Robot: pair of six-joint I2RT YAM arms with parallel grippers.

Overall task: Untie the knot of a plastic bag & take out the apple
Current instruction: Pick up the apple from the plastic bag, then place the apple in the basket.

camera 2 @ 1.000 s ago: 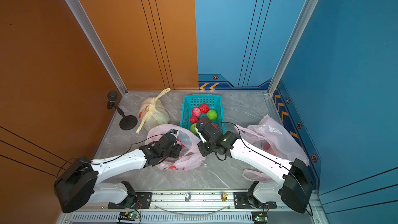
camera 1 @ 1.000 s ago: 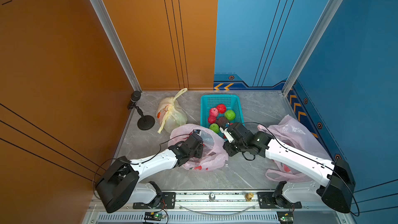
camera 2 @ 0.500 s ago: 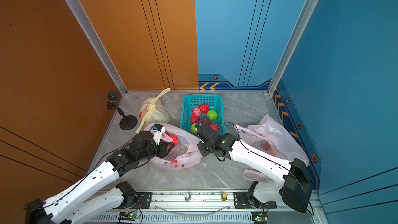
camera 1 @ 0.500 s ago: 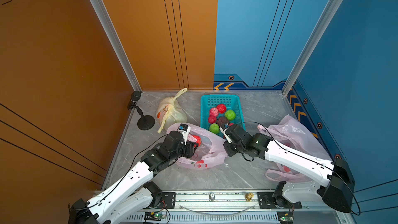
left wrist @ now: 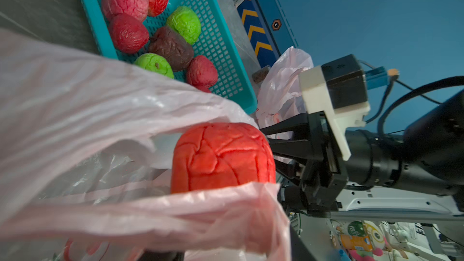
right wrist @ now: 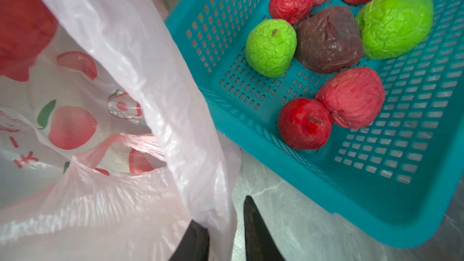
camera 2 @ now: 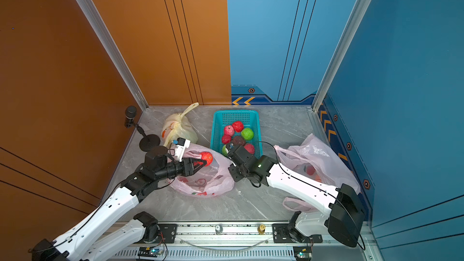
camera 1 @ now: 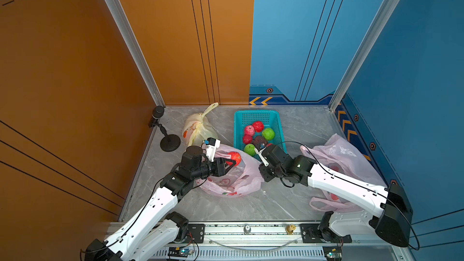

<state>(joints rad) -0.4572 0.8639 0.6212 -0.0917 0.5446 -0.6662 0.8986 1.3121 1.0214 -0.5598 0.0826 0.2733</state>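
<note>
My left gripper (camera 1: 231, 161) is shut on a wrinkled red apple (camera 1: 234, 158) and holds it at the open mouth of the pink plastic bag (camera 1: 233, 183), well above the table. In the left wrist view the apple (left wrist: 223, 156) shows between folds of the bag (left wrist: 75, 91), and plastic hides my jaws. My right gripper (right wrist: 227, 232) is part open at the bag's edge (right wrist: 216, 197) on the side next to the basket. No knot shows on this bag.
A teal basket (camera 1: 251, 116) holding several red, green and brown apples stands just behind the bag. A knotted yellow bag (camera 1: 198, 128) and a black microphone stand (camera 1: 169, 143) are at the back left. Another pink bag (camera 1: 344, 154) lies at the right.
My left arm has risen from low inside the bag, bringing the red apple up to the bag's mouth. The right gripper has stayed at the bag's edge.
</note>
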